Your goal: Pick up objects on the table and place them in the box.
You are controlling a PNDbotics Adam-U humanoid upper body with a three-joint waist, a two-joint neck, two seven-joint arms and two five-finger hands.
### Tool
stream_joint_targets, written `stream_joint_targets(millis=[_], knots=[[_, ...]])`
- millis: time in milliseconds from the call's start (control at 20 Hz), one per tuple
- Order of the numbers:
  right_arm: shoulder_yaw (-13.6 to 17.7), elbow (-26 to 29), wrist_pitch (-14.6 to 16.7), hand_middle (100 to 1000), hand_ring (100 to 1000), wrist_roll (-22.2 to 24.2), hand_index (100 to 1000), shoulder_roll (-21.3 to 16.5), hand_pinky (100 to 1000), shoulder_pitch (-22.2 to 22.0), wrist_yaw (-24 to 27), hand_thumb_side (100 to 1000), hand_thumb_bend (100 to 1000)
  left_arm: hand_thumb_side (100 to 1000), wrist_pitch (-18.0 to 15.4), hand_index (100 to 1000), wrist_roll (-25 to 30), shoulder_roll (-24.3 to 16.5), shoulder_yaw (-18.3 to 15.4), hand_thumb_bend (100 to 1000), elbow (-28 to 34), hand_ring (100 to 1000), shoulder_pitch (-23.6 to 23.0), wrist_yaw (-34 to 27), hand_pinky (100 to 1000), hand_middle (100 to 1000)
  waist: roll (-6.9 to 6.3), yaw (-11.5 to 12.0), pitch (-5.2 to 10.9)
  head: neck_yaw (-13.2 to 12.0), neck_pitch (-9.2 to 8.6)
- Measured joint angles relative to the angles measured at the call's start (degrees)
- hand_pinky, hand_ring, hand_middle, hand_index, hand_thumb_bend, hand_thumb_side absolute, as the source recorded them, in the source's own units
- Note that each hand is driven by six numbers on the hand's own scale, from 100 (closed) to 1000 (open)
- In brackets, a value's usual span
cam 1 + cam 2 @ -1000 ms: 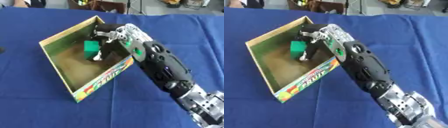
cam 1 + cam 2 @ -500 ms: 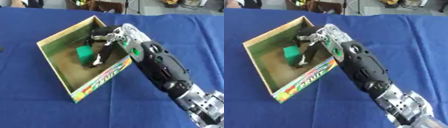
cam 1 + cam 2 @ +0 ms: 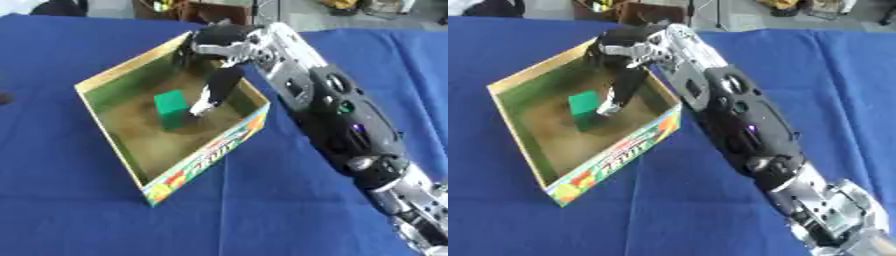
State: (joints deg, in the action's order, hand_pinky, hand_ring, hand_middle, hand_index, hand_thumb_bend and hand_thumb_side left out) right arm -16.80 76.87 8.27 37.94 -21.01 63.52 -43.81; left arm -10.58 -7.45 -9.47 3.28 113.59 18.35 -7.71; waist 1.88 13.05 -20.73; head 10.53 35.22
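Note:
An open cardboard box [image 3: 214, 156] with a colourful printed front stands on the blue table. A green block [image 3: 171, 107] stands upright on the box floor, free of any hold. My right hand [image 3: 217, 90] hangs inside the box just right of the block, fingers straight and pointing mostly sideways, open and holding nothing. The right arm reaches in from the lower right across the box's right wall. My left hand shows in neither view.
Blue cloth [image 3: 79, 210] covers the table all round the box. A small dark thing [image 3: 5, 98] lies at the left edge. Chairs and clutter stand beyond the table's far edge.
The hand let go of the green block, which now stands on the box floor. The fingers have straightened and drawn slightly right of it. The camera has shifted a little.

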Motion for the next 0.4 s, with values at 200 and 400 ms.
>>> stream_joint_targets(millis=[200,400], knots=[[2.8,9.2,-3.3,694,809,-4.1,823,-4.1,849,-2.9,6.5,827,535,1000,0.2,828,-0.2,0.0,0.0,100,0.0,707,-0.4,0.2,665,734,-0.16,-1.1,0.19,-1.0,0.17],[5.7,17.4,-7.7,692,800,-9.6,819,-6.9,850,-7.0,13.0,853,496,1000,0.3,828,-0.3,0.0,0.0,100,0.0,707,-0.7,0.3,665,734,-0.55,-2.2,0.28,-2.0,0.5]])
